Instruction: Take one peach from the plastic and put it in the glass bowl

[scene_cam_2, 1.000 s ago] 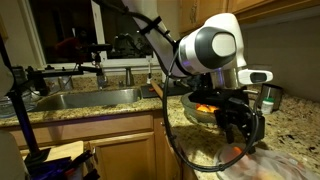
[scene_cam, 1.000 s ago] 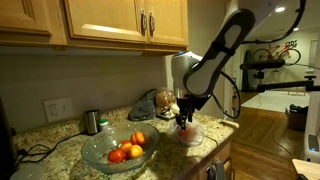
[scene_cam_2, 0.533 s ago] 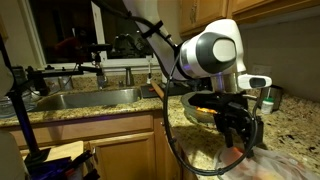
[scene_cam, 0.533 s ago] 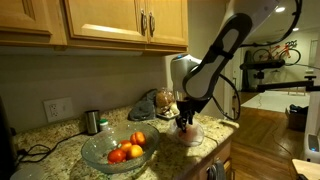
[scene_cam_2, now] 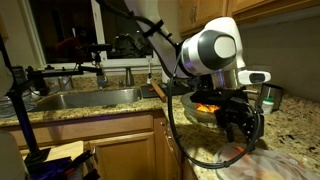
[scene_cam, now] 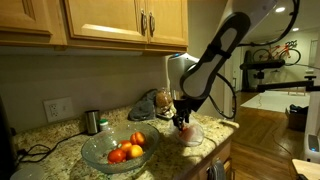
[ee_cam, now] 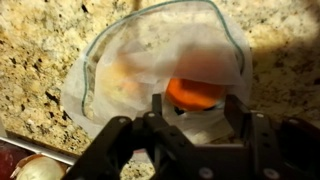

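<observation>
The gripper (ee_cam: 193,100) was part open over the peach (ee_cam: 195,92). In the wrist view its two dark fingers (ee_cam: 155,108) stood one each side of the orange fruit, not gripping it, w/ the fruit's top showing btwn them. The peach sat at the mouth of the plastic (ee_cam: 130,70), a wrinkly whitish bag lying open on the speckled granite counter (ee_cam: 40,50). Whether the fruit was clear of the film couldn't be told. A paler orange blur showed through the film on the bag's left, too soft to identify.

In an exterior view the gripper (scene_cam: 181,122) pointed straight down w/ a red-orange spot at its tips, just above the plastic (scene_cam: 192,136), which lay near the counter's right front edge. The black & white arm (scene_cam: 225,45) rose from there, bending up & to the right.

The glass bowl (scene_cam: 92,152) stood left of the bag, apart from it, holding several orange-red fruits (scene_cam: 125,152). Farther back & left, a small steel cup (scene_cam: 92,122) stood by the wall, near a wall outlet (scene_cam: 58,108). Wooden cabinets (scene_cam: 110,20) hung above.

In an exterior view the gripper (scene_cam_2: 240,128) hung over the plastic (scene_cam_2: 275,165) at bottom right, w/ the glass bowl (scene_cam_2: 195,117) just behind it & a steel sink (scene_cam_2: 85,98) well off to the left.
</observation>
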